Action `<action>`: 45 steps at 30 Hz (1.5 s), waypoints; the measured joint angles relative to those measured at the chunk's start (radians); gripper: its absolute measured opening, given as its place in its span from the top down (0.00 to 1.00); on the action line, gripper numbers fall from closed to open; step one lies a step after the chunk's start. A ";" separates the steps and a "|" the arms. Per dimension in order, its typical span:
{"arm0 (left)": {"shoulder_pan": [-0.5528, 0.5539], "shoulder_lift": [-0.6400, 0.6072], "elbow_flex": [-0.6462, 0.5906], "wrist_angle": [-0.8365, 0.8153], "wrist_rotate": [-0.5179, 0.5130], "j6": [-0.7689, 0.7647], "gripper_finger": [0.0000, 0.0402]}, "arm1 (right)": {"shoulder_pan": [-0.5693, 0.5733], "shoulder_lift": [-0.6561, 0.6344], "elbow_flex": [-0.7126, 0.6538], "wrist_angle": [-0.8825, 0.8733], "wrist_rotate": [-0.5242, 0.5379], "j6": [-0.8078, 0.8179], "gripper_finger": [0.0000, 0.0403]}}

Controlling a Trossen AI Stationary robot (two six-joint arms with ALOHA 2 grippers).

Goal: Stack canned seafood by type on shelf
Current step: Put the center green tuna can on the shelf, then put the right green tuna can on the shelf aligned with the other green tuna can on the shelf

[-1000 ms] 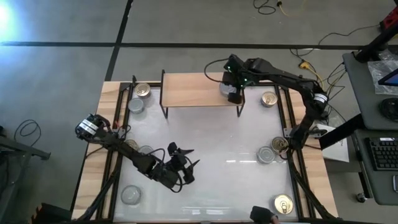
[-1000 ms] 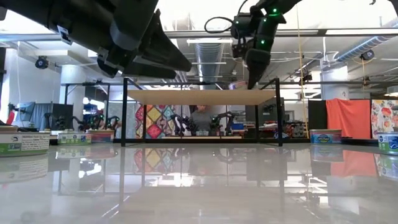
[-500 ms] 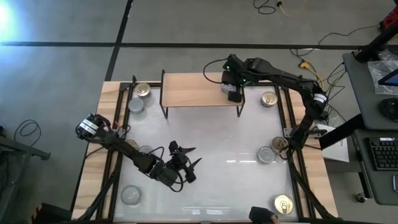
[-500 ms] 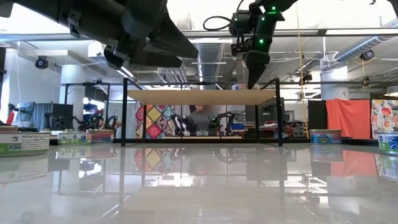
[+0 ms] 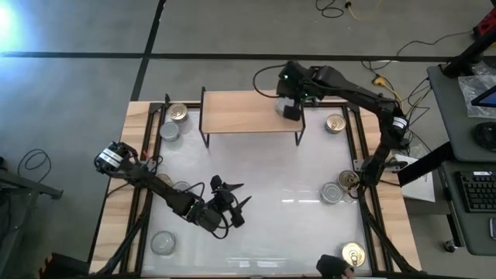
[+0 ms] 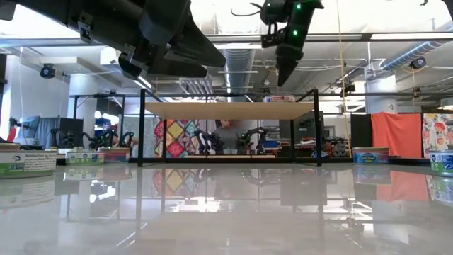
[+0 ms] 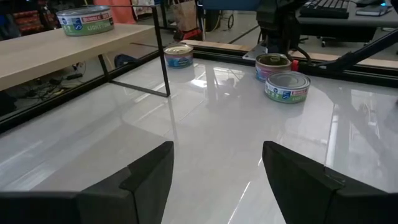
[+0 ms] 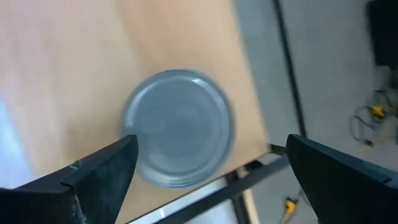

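One silver-lidded tin (image 8: 177,127) stands on its base near the right end of the wooden shelf (image 5: 240,112); the low view shows that tin (image 6: 282,99) on the board. My right gripper (image 8: 211,146) hangs open above it, clear of the lid, fingers pointing down. In the high view the right gripper (image 5: 290,110) partly covers the tin (image 5: 280,107). My left gripper (image 5: 229,205) is open and holds nothing, above the white tabletop left of centre. From the left wrist view, the left gripper (image 7: 214,180) faces across the tabletop toward the pair of tins at the right edge.
More tins stand on the table: a gold one (image 5: 178,113) and a silver one (image 5: 170,131) left of the shelf, a silver one (image 5: 163,242) near left, a gold one (image 5: 335,122) right of the shelf, a pair (image 5: 341,187) at the right edge, a gold one (image 5: 353,253) near right.
My right gripper has risen straight up from the shelf board, away from the silver tin, and drifted slightly toward the far edge. The tin has stayed standing on the shelf.
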 joint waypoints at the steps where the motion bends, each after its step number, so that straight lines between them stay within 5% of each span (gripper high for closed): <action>1: 0.000 0.000 0.000 0.000 0.000 0.000 0.42 | 0.000 0.001 0.004 0.008 0.017 0.004 0.01; 15: 0.001 0.000 0.006 0.021 0.001 0.000 0.42 | -0.009 0.098 -0.040 0.121 0.122 -0.015 0.01; 30: -0.001 0.000 0.006 0.050 0.051 0.031 0.42 | -0.017 0.085 -0.037 0.187 0.118 -0.045 0.01; 36: -0.006 0.000 0.006 0.155 0.053 0.127 0.42 | 0.028 0.030 0.081 0.079 0.090 0.035 0.01; 45: -0.005 0.044 0.006 0.269 0.054 0.194 0.42 | 0.220 -0.069 0.190 -0.423 -0.147 0.394 0.01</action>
